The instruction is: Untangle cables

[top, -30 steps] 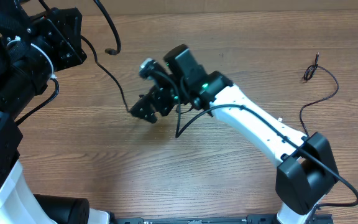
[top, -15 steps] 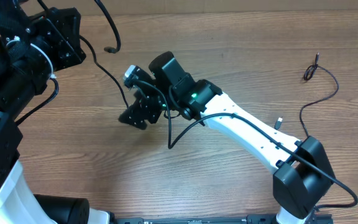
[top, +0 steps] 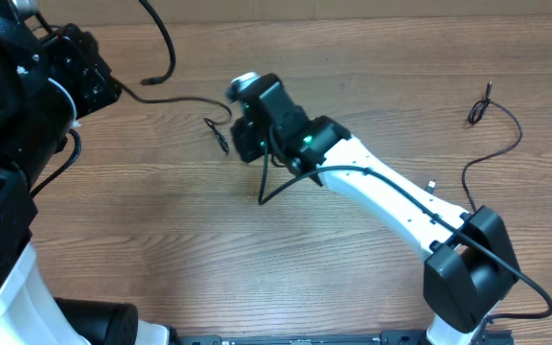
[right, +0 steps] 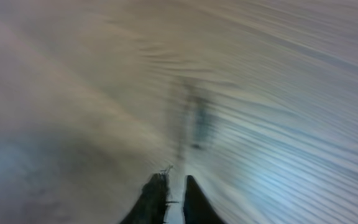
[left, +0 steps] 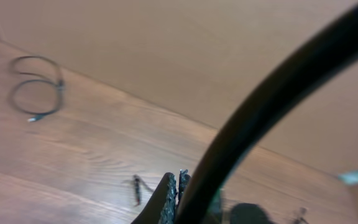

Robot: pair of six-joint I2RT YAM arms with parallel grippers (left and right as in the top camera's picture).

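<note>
A thin black cable (top: 171, 99) stretches across the wood table from my left gripper (top: 111, 88) to my right gripper (top: 238, 142). Its plug end (top: 219, 141) hangs loose just left of the right gripper. In the left wrist view the left gripper (left: 178, 182) is shut on this cable, which rises as a thick blurred black band (left: 272, 87) close to the lens. The right wrist view is blurred. There the right gripper (right: 174, 182) is shut, a fine strand shows at its tips and the plug (right: 197, 121) lies just ahead. A second cable (top: 494, 129) lies loose at the far right.
A small light plug tip (top: 430, 184) lies beside the right arm's white forearm (top: 401, 196). The left wrist view shows a coiled cable (left: 37, 87) with a silvery tip on the table, below a plain tan wall (left: 166, 43). The left arm's black body (top: 17, 125) fills the left side.
The right gripper went from wide open to shut and moved up and right. The cable, earlier drooping toward the table's middle, now stretches sideways between both grippers. The left gripper shifted left.
</note>
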